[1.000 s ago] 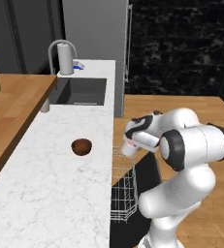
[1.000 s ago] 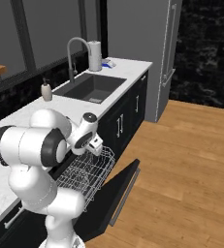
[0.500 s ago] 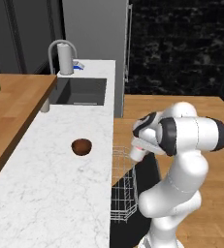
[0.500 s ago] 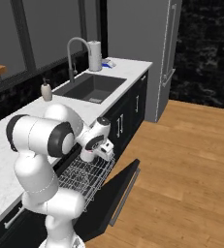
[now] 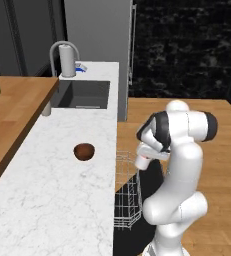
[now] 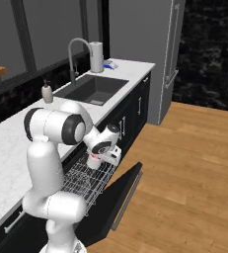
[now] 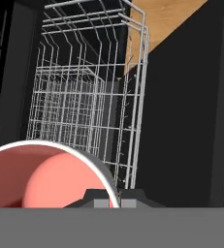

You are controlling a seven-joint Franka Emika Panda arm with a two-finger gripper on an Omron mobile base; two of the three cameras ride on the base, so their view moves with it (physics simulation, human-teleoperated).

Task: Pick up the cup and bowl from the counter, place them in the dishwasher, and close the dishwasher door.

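1. The gripper is clenched on the cup, holding it above the pulled-out wire rack of the dishwasher.
2. In the hand view the cup fills the lower left. Its white rim sweeps across to the two fingertips, which pinch the wall at the rim on the right side. The pinkish-red inside faces the camera.
3. In the right base view the cup shows just under the wrist, white below and pinkish-red above, with the gripper pressed to its side. It hangs over the far end of the rack, clear of the wires.
4. The dishwasher door is folded down and open, a flat black panel sloping toward the wooden floor. In the hand view the door lies to the right of the white rack.
5. The bowl sits on the counter, dark reddish-brown, upright, well apart from the gripper and near the middle of the marble slab.
6. Farther along the counter lies the sink with its curved faucet and a tall white cylinder beside it.
7. A wooden board surface adjoins the counter on the left side of the left base view.
8. The arm bends at its elbow above the door, wrist turned toward the rack.
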